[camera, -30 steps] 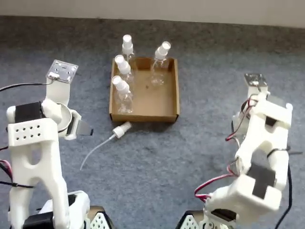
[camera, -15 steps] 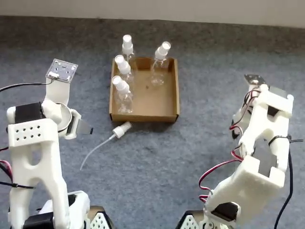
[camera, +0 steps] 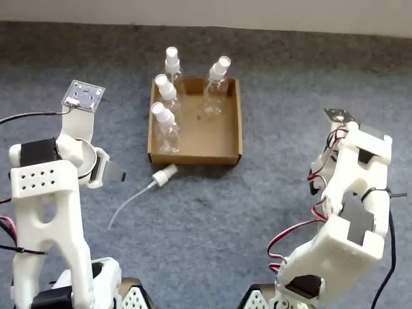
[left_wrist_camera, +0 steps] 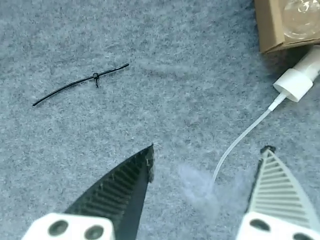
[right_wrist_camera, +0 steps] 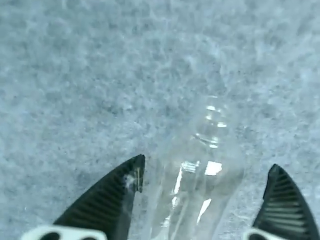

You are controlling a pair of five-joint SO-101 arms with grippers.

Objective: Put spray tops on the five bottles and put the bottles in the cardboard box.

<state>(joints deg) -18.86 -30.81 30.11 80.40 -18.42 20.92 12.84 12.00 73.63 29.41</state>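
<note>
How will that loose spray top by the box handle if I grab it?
Spray top is small plastic, so probably light. Its thin dip tube lies curved, so it will likely bend and trail. The round cap may roll.

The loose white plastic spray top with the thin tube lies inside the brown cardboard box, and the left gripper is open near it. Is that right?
Not quite. The loose white plastic spray top lies on the grey carpet just outside the brown cardboard box, not inside it, as the high view shows. The left gripper is indeed open near it.
</note>
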